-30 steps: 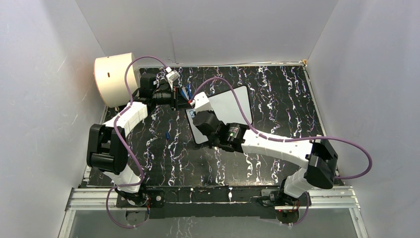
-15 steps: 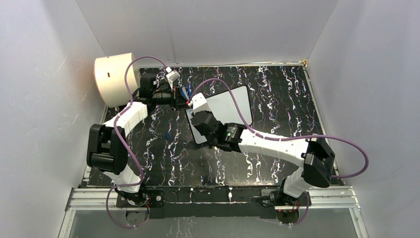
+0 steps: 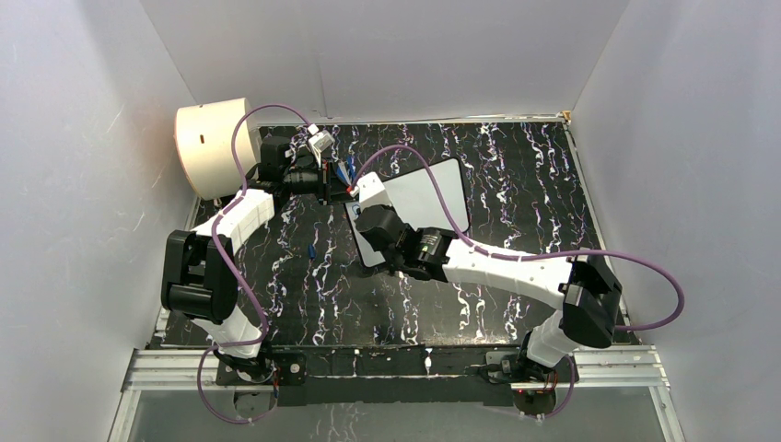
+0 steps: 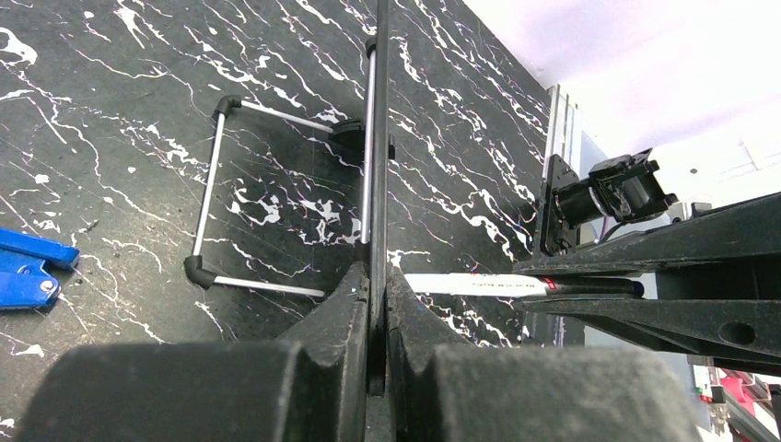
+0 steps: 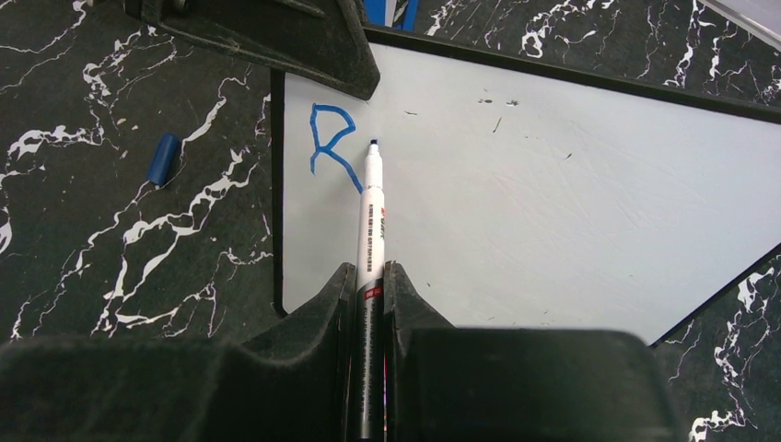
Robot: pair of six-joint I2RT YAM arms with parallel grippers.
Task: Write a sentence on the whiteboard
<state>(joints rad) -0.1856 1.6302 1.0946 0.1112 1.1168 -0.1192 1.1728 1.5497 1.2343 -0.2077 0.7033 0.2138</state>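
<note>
The whiteboard [image 5: 553,203] stands propped up, and in the left wrist view I see the whiteboard [image 4: 380,110] edge-on. My left gripper [image 4: 378,272] is shut on its black rim at the board's left edge. My right gripper [image 5: 368,269] is shut on a white marker pen [image 5: 370,221]. The pen's tip is at the board's upper left, just right of a blue "R" [image 5: 330,147]. That letter is the only part of the sentence that shows. From above, my right gripper [image 3: 370,210] covers the left part of the whiteboard [image 3: 428,193].
A blue pen cap [image 5: 164,158] lies on the black marbled table left of the board. A blue object [image 4: 26,267] lies behind the board near its wire stand [image 4: 207,184]. A cream drum [image 3: 214,147] stands at the back left corner. White walls close in the table.
My right arm has shifted slightly to the left with the pen. The left arm and the board have not moved.
</note>
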